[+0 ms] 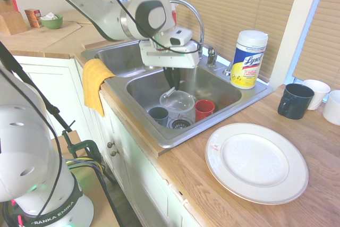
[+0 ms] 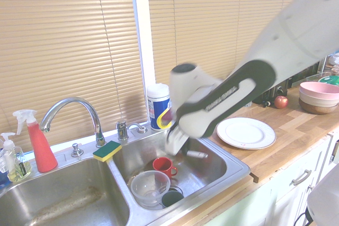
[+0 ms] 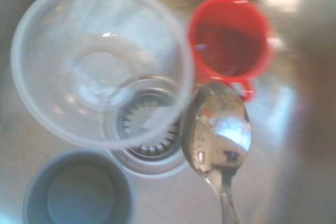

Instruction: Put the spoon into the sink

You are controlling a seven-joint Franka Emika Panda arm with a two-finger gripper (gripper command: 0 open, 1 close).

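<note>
My gripper [image 1: 171, 83] hangs inside the right basin of the stainless steel sink [image 1: 212, 126], shut on the spoon. In the second exterior view the spoon's white handle [image 2: 197, 154] sticks out sideways from the gripper [image 2: 179, 151], above the basin floor. The wrist view shows the spoon's shiny metal bowl [image 3: 216, 129] hovering beside the drain [image 3: 147, 140]. Under it stand a clear plastic bowl [image 1: 178, 103], a red cup [image 1: 204, 109] and a dark grey-blue cup [image 1: 158, 114].
A white plate [image 1: 256, 161] lies on the wooden counter right of the sink. A Lysol wipes tub [image 1: 248, 59] stands behind the basin by the curved faucet [image 1: 194, 17]. A yellow cloth [image 1: 94, 81] hangs over the front rim. Mugs [image 1: 295, 101] stand at far right.
</note>
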